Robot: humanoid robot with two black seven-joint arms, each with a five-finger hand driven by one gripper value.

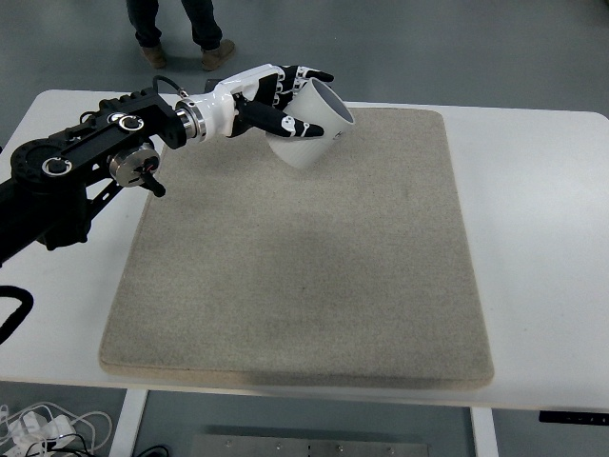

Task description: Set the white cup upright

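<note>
My left hand (285, 105) is shut on the white cup (314, 129) and holds it in the air above the far part of the grey mat (304, 276). The cup is tilted, with its dark open mouth facing up and to the right. The thumb lies across the cup's near side and the other fingers wrap its far side. The black left arm (86, 171) reaches in from the left edge. The right arm does not show.
The mat covers most of the white table (542, 209). A person's legs and shoes (181, 43) stand on the floor beyond the table's far left edge. Cables (48, 428) lie on the floor below the near left corner.
</note>
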